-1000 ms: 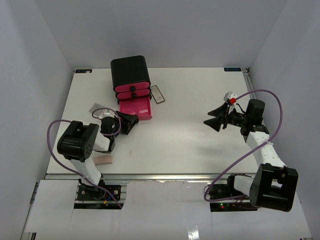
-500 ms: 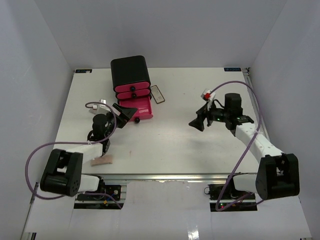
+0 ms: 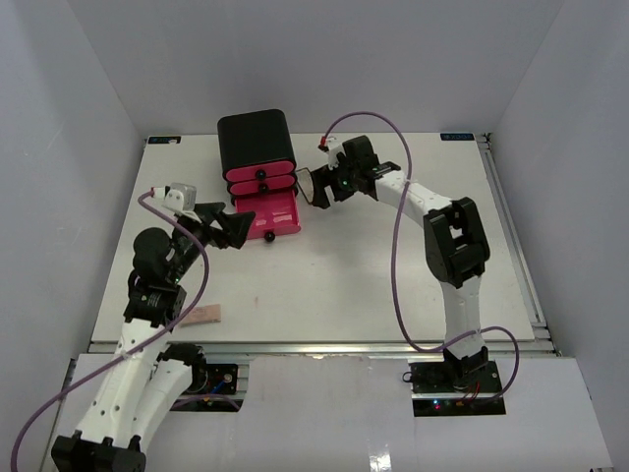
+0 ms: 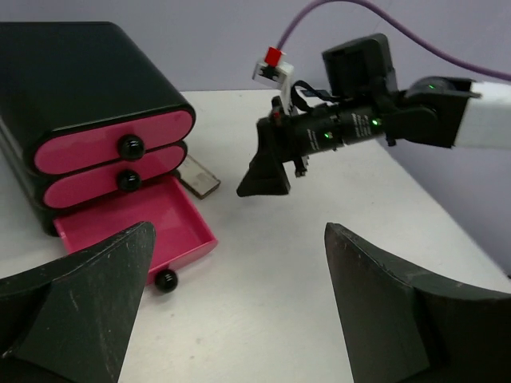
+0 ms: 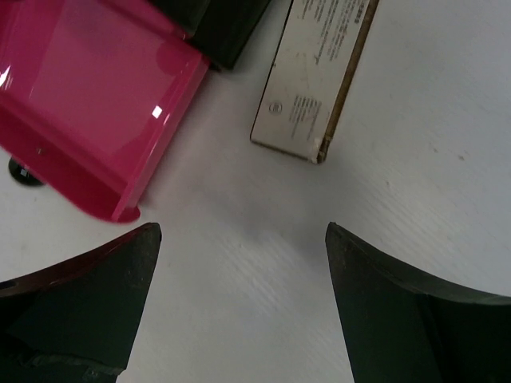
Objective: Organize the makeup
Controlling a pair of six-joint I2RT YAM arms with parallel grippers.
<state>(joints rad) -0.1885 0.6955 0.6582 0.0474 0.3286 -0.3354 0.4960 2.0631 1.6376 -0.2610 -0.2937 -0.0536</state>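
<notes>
A flat rectangular compact lies on the table just right of the black box; it also shows in the top view and the left wrist view. My right gripper hovers over its near end, open and empty. My left gripper is open and empty, raised just left of the open pink drawer. A beige-pink pad lies near the table's front left edge. Lipsticks, foundation bottles and the grey palette are out of view.
The black box stands at the back, its two upper pink drawers shut. Its bottom drawer is pulled out and looks empty in the right wrist view. The right arm stretches across the back right.
</notes>
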